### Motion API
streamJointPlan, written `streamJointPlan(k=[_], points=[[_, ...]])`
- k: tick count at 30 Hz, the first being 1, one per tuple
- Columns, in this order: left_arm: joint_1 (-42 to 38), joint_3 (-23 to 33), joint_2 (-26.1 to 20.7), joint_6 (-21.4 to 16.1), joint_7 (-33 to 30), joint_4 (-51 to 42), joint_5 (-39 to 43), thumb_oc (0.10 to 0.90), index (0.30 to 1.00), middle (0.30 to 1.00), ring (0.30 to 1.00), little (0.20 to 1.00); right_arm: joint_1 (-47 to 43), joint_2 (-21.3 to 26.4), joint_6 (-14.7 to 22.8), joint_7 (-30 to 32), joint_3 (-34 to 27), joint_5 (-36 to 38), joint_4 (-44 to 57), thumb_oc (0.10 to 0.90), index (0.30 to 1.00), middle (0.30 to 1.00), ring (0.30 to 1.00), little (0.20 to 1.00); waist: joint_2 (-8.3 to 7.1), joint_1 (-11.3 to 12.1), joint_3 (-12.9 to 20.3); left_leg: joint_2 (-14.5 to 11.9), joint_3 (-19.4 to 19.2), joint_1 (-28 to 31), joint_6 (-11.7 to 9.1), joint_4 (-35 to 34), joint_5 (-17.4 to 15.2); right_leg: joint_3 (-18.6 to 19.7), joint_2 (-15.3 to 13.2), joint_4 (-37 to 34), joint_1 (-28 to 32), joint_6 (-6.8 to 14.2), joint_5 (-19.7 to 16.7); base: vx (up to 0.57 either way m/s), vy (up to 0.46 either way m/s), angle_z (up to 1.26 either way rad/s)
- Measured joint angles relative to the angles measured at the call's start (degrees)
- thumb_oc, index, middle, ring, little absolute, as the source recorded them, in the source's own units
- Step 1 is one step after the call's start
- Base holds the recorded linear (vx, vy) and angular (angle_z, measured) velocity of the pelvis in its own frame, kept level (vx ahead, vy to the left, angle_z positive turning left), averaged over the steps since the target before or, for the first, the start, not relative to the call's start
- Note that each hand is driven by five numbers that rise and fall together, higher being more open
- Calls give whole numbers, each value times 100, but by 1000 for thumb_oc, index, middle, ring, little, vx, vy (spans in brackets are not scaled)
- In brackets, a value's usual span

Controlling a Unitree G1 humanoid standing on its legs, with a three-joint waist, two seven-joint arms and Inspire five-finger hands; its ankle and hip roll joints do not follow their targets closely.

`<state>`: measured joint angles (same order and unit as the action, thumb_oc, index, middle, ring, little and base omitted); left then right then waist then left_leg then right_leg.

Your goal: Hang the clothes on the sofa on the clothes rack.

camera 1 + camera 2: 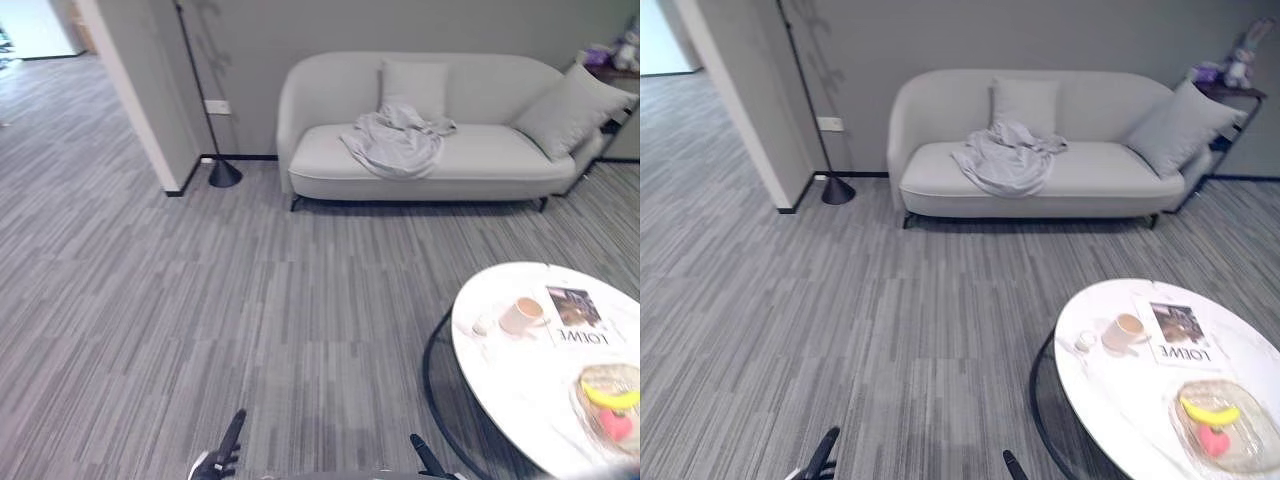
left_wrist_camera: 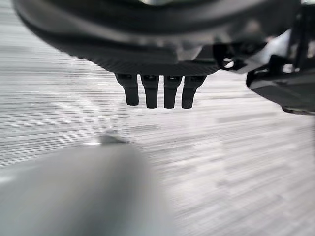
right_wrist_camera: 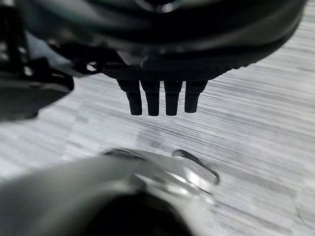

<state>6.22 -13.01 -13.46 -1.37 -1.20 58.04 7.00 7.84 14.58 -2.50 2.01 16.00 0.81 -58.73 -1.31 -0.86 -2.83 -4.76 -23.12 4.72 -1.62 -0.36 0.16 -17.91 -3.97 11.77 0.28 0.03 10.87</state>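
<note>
Where the left eye view reaches its upper centre, a pale sofa (image 1: 440, 150) stands against the grey wall, and a crumpled light-grey garment (image 1: 398, 140) lies on its seat, just below a square cushion (image 1: 413, 85). A second cushion (image 1: 570, 110) leans at the sofa's right end. A black floor lamp (image 1: 222, 172) stands at upper left, beside the wall corner. At lower right, a round white table (image 1: 520, 370) carries a cup (image 1: 521, 314), a magazine (image 1: 578, 316) and a bowl of fruit (image 1: 608, 398). The left hand (image 1: 226, 452) shows at the bottom edge, left of centre; the right hand (image 1: 428, 458) shows at the bottom edge, right of centre. Both are well apart from the garment.

The right eye view repeats this layout, with the clothing at upper centre.

The left wrist view shows the left hand's fingers (image 2: 150, 91) straight, side by side, holding nothing, above grey striped floor (image 2: 236, 162).

The right wrist view shows the right hand's fingers (image 3: 152, 98) likewise extended and empty over the same floor.
</note>
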Motion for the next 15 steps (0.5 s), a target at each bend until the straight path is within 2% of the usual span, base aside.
streamJointPlan(k=[4, 12, 15], points=[[-155, -39, 4, 3, 19, -4, 165, 800, 900, 900, 900, 900, -304, -45, 77, 0, -63, 73, 143, 800, 900, 900, 900, 900, 9, 70, -49, -35, -130, 110, -2, -181, 104, -238, -12, -198, 77, 132, -92, 46, -12, -15], [-171, -23, 61, 3, -59, 35, 167, 800, 900, 900, 900, 900, -232, -43, 93, 87, -185, 401, 270, 800, 900, 900, 900, 900, 108, 46, -167, -90, -135, 285, 4, -239, 103, -141, 126, -522, 318, 70, -217, 68, -50, -11], [-310, -48, 69, -30, -52, 157, 159, 800, 900, 900, 900, 900, -331, -42, 90, 87, -161, 401, 293, 800, 900, 900, 900, 900, 94, 66, -332, -164, -125, 347, -13, -171, 101, -139, 214, -689, 493, 80, -196, 118, -143, -3]])
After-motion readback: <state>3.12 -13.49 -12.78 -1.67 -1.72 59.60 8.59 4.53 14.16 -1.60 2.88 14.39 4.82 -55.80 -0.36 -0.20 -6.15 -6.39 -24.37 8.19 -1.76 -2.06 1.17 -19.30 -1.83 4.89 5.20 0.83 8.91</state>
